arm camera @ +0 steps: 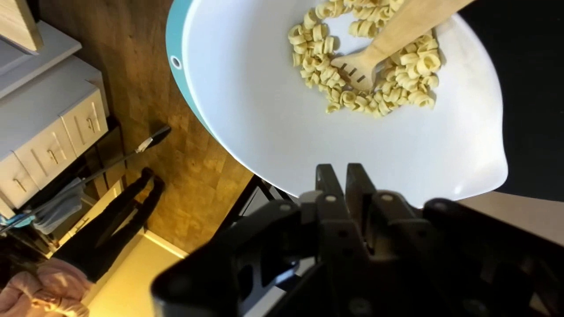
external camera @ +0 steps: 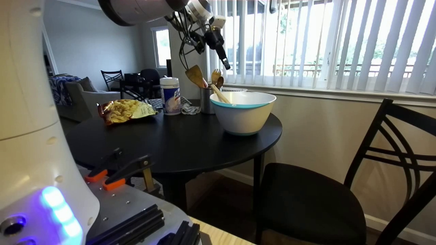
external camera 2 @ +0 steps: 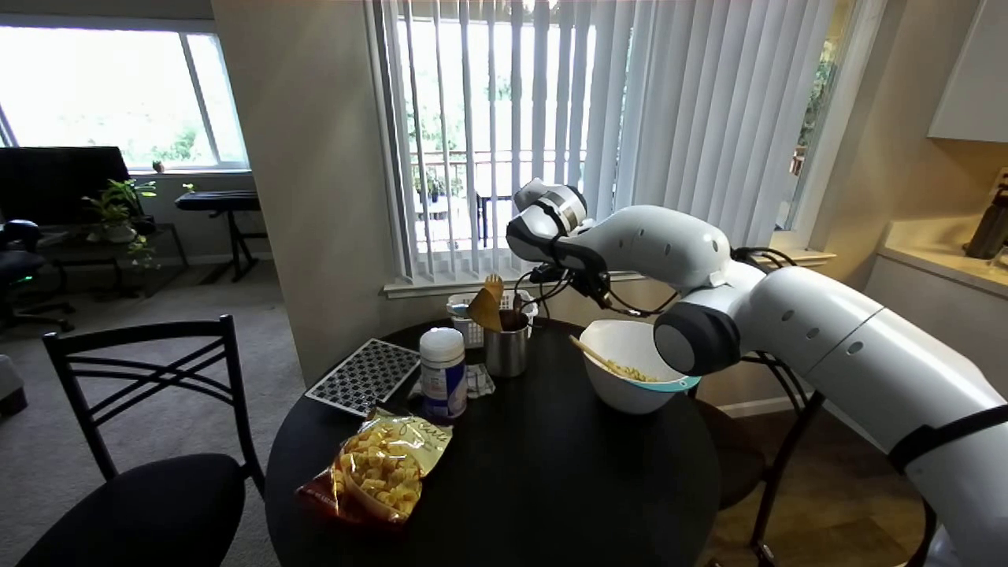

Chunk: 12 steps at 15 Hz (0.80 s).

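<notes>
My gripper (arm camera: 339, 169) hangs in the air above a white bowl (arm camera: 246, 97) with a teal rim band. Its two dark fingers stand almost together, a thin gap between them and nothing held. Curly pasta (arm camera: 313, 57) lies in the bottom of the bowl, with a slotted wooden utensil (arm camera: 398, 33) resting in it, its handle leaning over the rim. In an exterior view the gripper (external camera: 227, 64) points down, higher than the bowl (external camera: 242, 119) and the utensil handle (external camera: 220, 94). The bowl (external camera 2: 626, 394) is partly hidden by the arm in an exterior view.
Beside the bowl on the black round table (external camera: 177, 146) stands a metal holder (external camera 2: 506, 354) with wooden utensils. A wipes canister (external camera 2: 443, 374), a snack bag (external camera 2: 386, 472), a checkered board (external camera 2: 366, 378) and a white basket (external camera 2: 470, 331) share the table. A black chair (external camera: 306, 200) stands close by.
</notes>
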Available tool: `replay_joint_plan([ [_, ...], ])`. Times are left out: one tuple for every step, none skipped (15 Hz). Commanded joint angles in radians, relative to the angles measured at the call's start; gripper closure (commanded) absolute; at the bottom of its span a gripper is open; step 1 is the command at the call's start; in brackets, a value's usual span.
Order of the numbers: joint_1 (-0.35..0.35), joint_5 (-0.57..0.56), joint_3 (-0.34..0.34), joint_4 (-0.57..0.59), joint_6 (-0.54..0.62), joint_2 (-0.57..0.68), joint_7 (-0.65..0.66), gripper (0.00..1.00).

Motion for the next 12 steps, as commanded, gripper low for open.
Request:
replay_joint_plan([
  [-0.004, 0.038, 0.014, -0.006, -0.049, -0.02, -0.033, 0.61],
  [-0.001, 0.044, 0.017, -0.004, -0.046, -0.019, -0.035, 0.56],
  [0.004, 0.05, 0.024, -0.001, -0.032, -0.017, -0.051, 0.5],
  [0.014, 0.051, 0.03, 0.0, -0.01, -0.016, -0.085, 0.44],
  [0.025, 0.046, 0.033, 0.0, 0.005, -0.014, -0.116, 0.38],
  [0.038, 0.042, 0.037, 0.0, 0.02, -0.014, -0.148, 0.32],
  [0.051, 0.04, 0.039, 0.0, 0.034, -0.013, -0.182, 0.25],
  [0.062, 0.04, 0.042, 0.0, 0.049, -0.013, -0.213, 0.19],
  [0.078, 0.036, 0.042, 0.0, 0.071, -0.009, -0.244, 0.13],
  [0.094, 0.025, 0.035, 0.0, 0.101, -0.002, -0.273, 0.06],
  [0.109, 0.013, 0.027, 0.0, 0.141, 0.009, -0.297, 0.02],
  [0.119, 0.005, 0.022, 0.0, 0.179, 0.02, -0.323, 0.01],
])
